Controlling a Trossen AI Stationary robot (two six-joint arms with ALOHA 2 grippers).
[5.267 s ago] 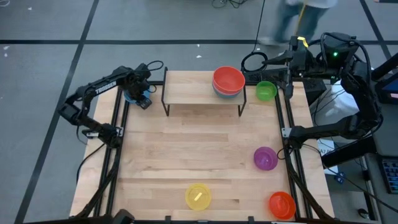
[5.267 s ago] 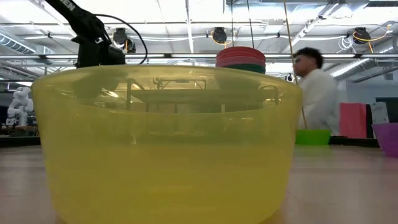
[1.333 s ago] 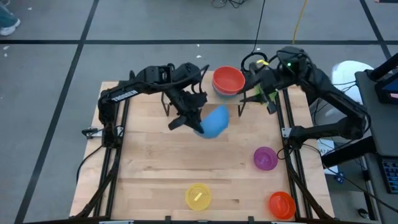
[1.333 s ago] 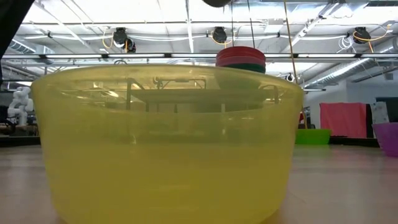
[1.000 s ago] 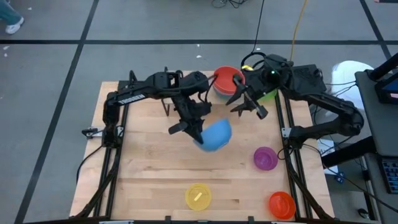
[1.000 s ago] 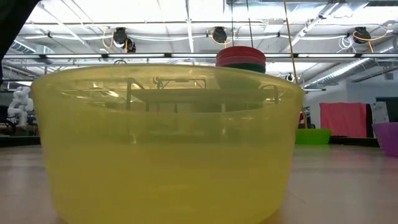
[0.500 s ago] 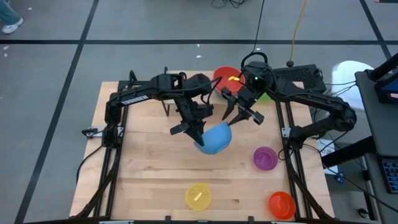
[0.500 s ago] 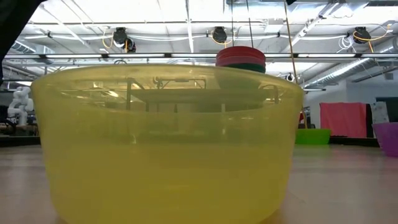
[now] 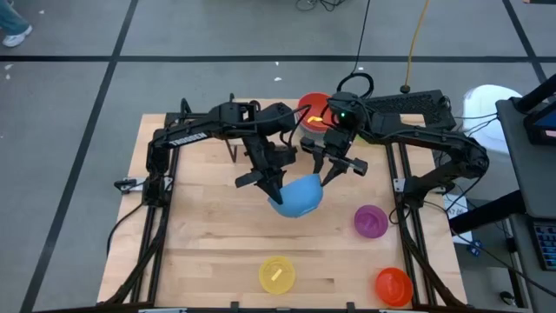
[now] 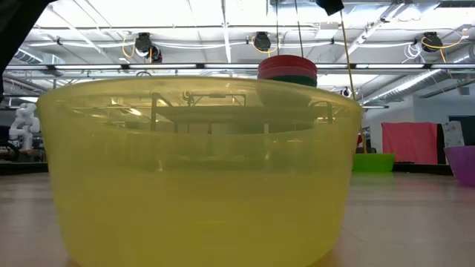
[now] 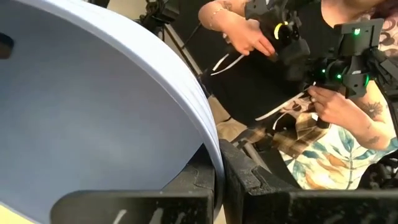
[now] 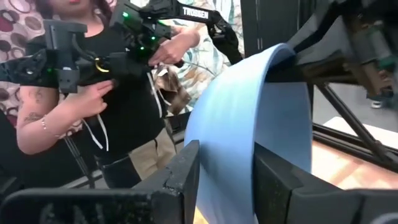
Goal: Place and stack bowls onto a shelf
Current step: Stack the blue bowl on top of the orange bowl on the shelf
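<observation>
Mid-air handover: the left gripper (image 9: 271, 184) is clamped on one rim of the small round blue plastic bowl (image 9: 297, 194), held tilted on edge. The right gripper (image 12: 227, 171), jaws still apart, straddles the opposite rim; the bowl lies between the two arms, in front of the low light-wood shelf (image 9: 291, 130).

The only lettering I can read is white "TROSSEN" on the black arm (image 12: 198, 12) that a person holds, up at twelve o'clock past my right hand. White lettering on my left arm (image 9: 184, 137) is too small to read.

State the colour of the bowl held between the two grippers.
Blue: the round plastic bowl, clearest in the high view.
</observation>
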